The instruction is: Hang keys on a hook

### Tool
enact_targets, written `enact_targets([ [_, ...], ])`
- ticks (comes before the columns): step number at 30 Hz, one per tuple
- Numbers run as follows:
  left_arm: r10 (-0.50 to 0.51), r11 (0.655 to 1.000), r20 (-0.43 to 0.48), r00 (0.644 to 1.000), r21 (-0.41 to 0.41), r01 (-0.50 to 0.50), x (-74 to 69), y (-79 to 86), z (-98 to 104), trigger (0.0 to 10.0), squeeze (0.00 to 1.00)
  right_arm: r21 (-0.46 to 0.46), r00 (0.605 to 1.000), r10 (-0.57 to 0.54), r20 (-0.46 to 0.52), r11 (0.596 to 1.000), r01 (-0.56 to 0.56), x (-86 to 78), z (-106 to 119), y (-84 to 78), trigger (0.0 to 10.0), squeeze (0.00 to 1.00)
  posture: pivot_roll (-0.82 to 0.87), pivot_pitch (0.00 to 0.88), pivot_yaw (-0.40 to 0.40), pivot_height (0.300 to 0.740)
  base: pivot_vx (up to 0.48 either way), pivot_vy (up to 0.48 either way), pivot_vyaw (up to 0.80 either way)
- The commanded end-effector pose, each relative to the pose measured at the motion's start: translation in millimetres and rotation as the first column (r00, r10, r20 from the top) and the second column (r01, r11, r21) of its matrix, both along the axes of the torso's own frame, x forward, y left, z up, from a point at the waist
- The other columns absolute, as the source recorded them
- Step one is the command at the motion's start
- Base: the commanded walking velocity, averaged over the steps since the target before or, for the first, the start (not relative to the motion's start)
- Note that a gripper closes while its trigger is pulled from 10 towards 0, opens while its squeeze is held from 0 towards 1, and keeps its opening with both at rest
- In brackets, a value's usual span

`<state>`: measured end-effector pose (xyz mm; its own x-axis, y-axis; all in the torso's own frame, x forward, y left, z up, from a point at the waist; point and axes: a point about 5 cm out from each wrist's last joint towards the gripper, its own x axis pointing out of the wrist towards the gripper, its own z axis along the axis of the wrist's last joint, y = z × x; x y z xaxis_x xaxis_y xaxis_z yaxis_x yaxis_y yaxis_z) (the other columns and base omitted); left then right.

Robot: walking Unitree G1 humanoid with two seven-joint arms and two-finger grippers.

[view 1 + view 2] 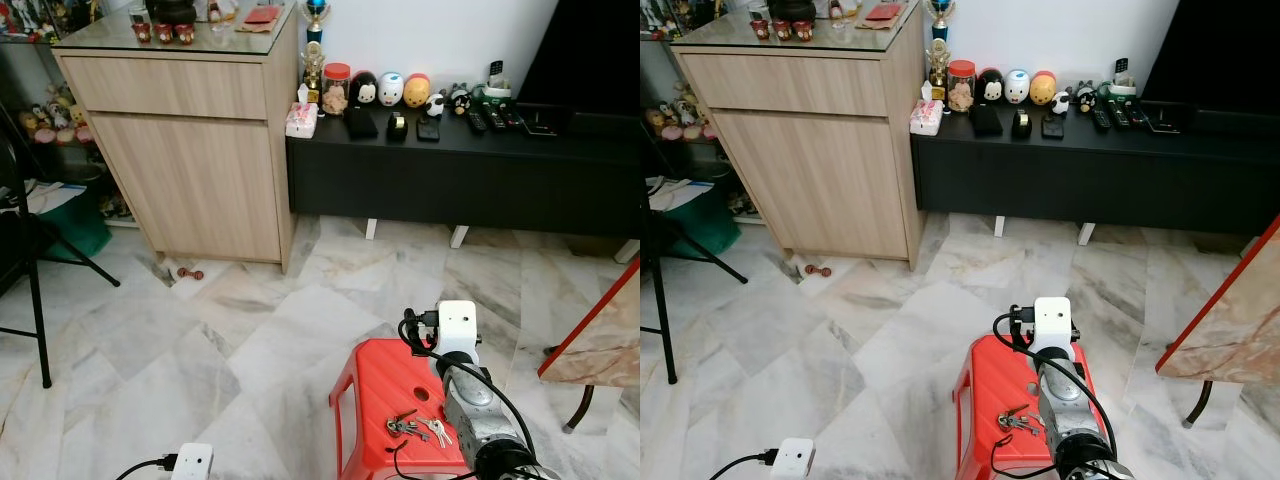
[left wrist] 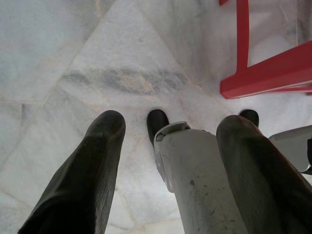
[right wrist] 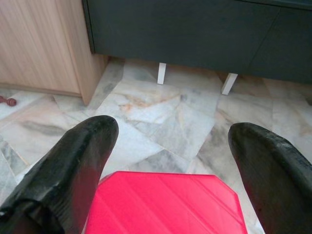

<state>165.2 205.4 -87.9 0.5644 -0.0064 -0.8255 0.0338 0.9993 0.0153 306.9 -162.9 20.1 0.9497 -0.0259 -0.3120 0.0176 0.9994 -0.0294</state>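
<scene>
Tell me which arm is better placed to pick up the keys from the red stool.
Probably the right. Its arm reaches over the red stool beside the keys, and the open right gripper hovers above the seat. The left gripper points at the floor beside the stool.

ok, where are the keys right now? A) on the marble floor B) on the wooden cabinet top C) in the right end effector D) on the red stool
D: the keys lie on the seat of the red stool, beside the right arm, whose end effector is open above the stool's edge.
</scene>
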Motion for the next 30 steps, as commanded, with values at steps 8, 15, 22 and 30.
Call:
enact_targets([
  [8, -0.005, 1.0, -0.013, 1.0, 0.004, 0.006, -2.4, -0.1, -1.2, 10.0, 0.0, 0.032, 1.0, 0.018, -0.005, 0.999, -0.018, 8.1, 6.1, 5.0, 10.0, 0.0, 0.05, 0.0, -0.054, 0.706, 0.0, 0.0, 0.0],
  [15, -0.012, 1.0, -0.015, 1.0, 0.006, 0.012, -1.9, 0.5, -0.9, 10.0, 0.0, 0.05, 0.999, 0.028, 0.018, 0.998, -0.029, 10.2, 9.7, 8.3, 10.0, 0.0, 0.05, 0.0, -0.051, 0.667, 0.0, 0.0, 0.0],
  [22, -0.015, 1.0, -0.018, 1.0, 0.001, 0.015, -1.8, -0.2, -1.1, 10.0, 0.0, 0.058, 0.999, 0.034, 0.033, 0.998, -0.036, 10.5, 11.1, 8.4, 10.0, 0.0, 0.05, 0.0, -0.053, 0.667, 0.0, 0.0, 0.0],
  [30, -0.01, 1.0, -0.023, 1.0, 0.002, 0.01, -2.3, -0.8, -1.5, 10.0, 0.0, 0.06, 0.999, 0.043, 0.029, 0.997, -0.044, 10.3, 10.6, 9.1, 10.0, 0.0, 0.05, 0.002, -0.053, 0.667, 0.0, 0.0, 0.0],
])
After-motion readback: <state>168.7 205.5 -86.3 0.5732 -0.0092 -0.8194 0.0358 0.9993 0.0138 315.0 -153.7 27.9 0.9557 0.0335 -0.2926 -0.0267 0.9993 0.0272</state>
